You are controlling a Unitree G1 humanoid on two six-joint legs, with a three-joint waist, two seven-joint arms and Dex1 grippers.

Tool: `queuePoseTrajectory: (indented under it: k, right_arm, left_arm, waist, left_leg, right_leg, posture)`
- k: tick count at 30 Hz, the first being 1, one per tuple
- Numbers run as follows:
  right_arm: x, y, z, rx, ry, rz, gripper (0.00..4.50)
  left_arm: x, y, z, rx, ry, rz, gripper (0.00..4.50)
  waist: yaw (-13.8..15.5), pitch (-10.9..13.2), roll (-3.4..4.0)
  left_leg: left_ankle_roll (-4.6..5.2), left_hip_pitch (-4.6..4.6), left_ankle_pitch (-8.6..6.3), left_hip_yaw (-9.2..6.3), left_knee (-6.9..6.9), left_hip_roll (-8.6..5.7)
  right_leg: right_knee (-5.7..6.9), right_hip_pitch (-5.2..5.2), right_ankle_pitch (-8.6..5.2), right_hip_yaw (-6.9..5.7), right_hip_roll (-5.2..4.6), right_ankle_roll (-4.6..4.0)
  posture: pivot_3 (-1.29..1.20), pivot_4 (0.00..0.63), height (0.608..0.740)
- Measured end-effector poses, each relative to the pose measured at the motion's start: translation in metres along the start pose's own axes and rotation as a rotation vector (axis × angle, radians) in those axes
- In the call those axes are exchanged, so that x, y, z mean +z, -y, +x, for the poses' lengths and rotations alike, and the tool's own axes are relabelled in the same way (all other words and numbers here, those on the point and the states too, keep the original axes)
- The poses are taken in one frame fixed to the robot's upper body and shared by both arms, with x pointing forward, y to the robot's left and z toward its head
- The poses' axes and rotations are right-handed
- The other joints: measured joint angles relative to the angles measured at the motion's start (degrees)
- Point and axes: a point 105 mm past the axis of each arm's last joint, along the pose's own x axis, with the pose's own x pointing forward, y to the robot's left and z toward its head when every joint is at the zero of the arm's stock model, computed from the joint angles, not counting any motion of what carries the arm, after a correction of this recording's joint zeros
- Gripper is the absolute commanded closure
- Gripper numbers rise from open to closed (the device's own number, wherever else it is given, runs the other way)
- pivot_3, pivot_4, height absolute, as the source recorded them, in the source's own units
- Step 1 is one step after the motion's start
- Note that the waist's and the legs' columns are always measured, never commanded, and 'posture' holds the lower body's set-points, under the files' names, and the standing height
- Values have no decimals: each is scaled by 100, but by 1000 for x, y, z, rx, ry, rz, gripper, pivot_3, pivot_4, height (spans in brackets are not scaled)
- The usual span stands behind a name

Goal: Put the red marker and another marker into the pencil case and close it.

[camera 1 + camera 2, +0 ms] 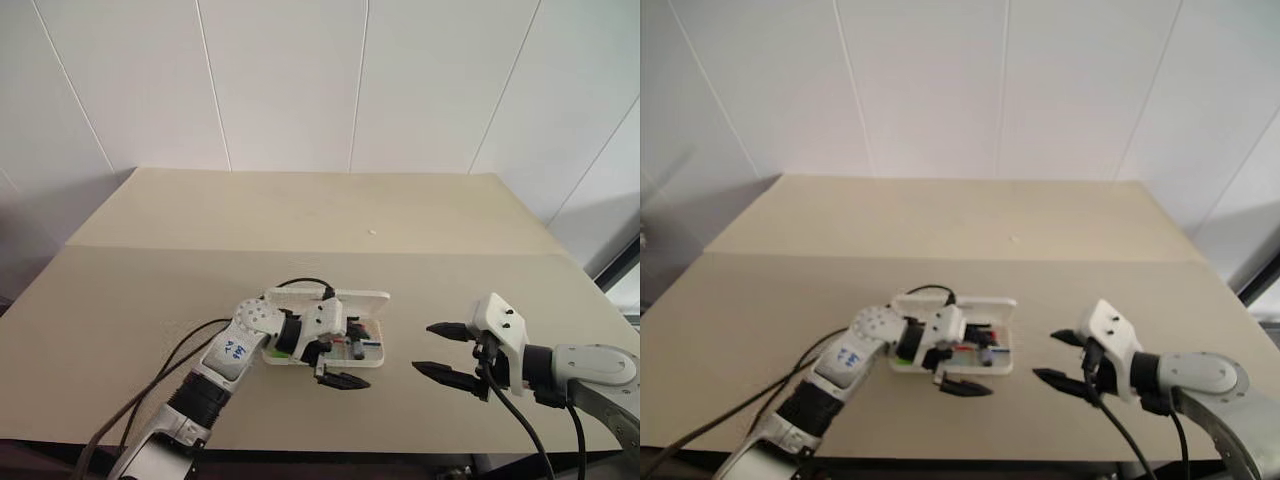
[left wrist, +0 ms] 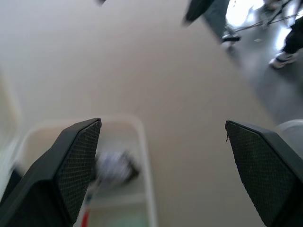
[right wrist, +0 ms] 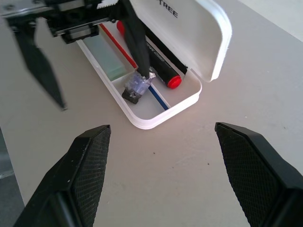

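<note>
Black left claw spread wide, empty, over the open pencil case; right claw wide, empty.

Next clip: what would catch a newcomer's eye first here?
The open white pencil case lies near the front of the tan table, lid up, with a red-tipped dark marker and a pale green flat block lying inside. The left gripper hangs right over the case with its fingers spread and empty. The right gripper waits open to the case's right, pointing at it.
</note>
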Motion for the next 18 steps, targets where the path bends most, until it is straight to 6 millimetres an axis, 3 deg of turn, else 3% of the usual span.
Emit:
queuePoseTrajectory:
  k: [8,13,18]
  right_arm:
    - [0,0,0,0,1,-1,0]
    - [0,0,0,0,2,-1,0]
    - [1,0,0,-2,2,-2,0]
  left_arm:
    - [3,-11,-11,64,-23,15,33]
    - [-3,3,-10,-1,-45,-14,33]
    - [3,16,-5,-66,-19,-3,33]
  waist:
    - [3,0,0]
    - [-7,0,0]
    - [17,-1,1]
  left_leg:
    - [0,-1,0,0,-2,0]
    - [0,0,0,0,-4,1]
    - [0,1,0,0,0,1]
  right_leg:
    - [-1,-1,0,0,-1,0]
    - [0,-1,-1,0,0,-1]
    - [0,2,-1,0,-1,-1]
  posture:
    - [0,150,740]
    - [0,150,740]
    - [0,150,740]
